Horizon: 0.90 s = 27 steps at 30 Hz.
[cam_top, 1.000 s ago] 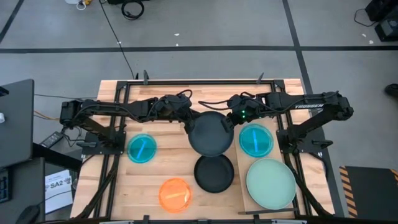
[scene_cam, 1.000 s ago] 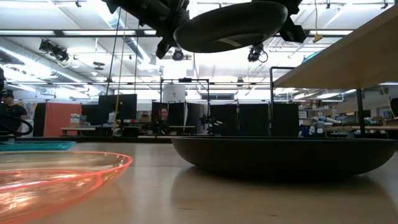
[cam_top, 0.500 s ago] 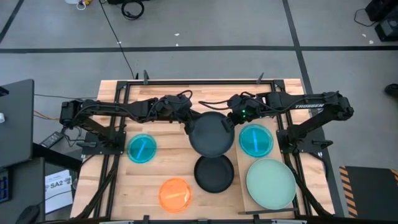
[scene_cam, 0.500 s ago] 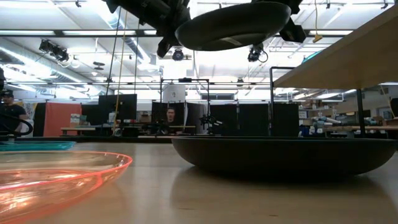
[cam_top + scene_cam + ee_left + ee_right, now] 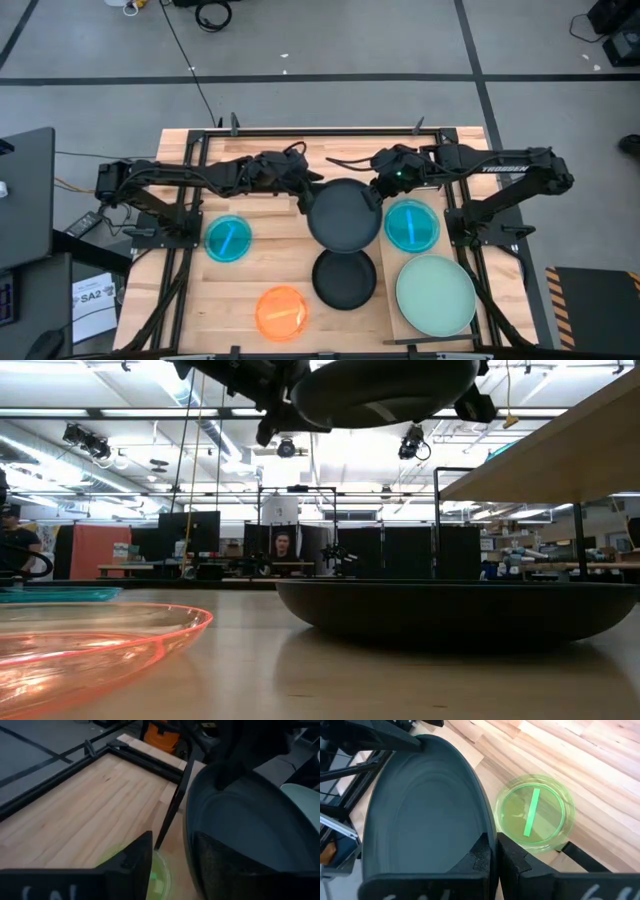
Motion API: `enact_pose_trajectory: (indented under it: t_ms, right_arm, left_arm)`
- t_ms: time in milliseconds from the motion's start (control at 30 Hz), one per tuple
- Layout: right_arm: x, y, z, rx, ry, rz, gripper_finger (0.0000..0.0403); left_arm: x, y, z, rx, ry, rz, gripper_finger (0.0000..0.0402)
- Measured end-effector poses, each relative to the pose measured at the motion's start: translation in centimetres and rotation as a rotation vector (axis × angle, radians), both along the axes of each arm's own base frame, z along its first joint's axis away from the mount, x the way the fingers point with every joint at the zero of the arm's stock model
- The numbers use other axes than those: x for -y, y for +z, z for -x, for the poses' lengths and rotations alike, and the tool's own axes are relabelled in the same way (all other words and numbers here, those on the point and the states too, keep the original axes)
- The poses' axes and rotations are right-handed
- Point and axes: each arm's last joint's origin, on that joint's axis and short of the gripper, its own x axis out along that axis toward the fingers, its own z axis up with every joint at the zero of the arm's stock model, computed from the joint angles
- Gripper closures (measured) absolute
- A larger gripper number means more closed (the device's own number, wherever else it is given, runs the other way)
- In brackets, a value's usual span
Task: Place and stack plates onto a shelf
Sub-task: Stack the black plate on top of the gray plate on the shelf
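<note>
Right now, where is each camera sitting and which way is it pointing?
High view: overhead, straight down; both arms hold the raised black plate.
Low view: tabletop height, level across the table; second black plate near, the raised one overhead.
Left wrist view: past the left gripper clamping the plate's rim.
Right wrist view: past the right gripper; green plate below.
All share the raised plate.

lime green plate hidden overhead beneath raised black plate
</note>
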Motion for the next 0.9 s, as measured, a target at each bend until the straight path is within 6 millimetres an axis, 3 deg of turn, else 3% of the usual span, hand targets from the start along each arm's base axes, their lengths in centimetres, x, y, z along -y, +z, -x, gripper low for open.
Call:
enact_pose_trajectory:
  t_ms: [533,900]
  right_arm:
    - [-0.2,2.7,4.5,0.071,0.089,-0.132,0.0382]
    - [-2.5,3.7,7.5,0.059,0.307,-0.298,0.0382]
  left_arm:
    - [0.2,1.7,2.0,-0.016,-0.016,-0.034,0.0246]
    - [0.3,1.0,2.8,-0.122,-0.02,-0.019,0.0246]
